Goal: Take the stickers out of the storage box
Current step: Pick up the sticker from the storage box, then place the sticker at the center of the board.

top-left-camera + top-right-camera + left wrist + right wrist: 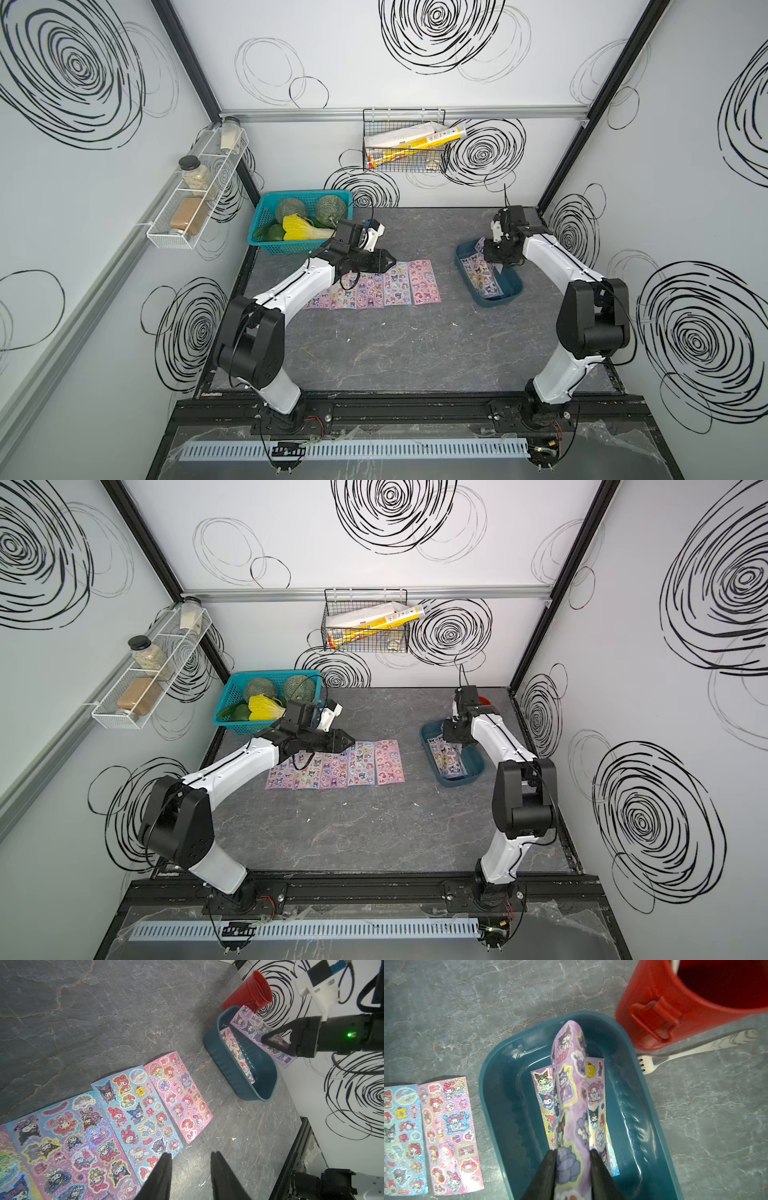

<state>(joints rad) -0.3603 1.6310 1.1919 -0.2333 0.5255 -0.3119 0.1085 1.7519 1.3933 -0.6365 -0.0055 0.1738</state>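
The dark teal storage box (500, 1118) (505, 301) stands at the right of the table. My right gripper (573, 1152) hangs over it, shut on a lilac sticker sheet (571, 1093) (249, 1022), which bows upward between the fingers and rises out of the box. Other sticker sheets lie flat on the box floor. Several sticker sheets (386, 286) (133, 1109) lie side by side on the table's middle. My left gripper (191, 1154) (390, 262) hovers open over the right end of that row, holding nothing.
A red cup (675, 1001) (251, 991) stands just behind the box, with a white fork (675, 1055) lying beside it. A bright-blue basket (299, 245) with melons and vegetables sits at the back left. A wire basket (405, 166) and a spice rack (195, 191) hang on the walls.
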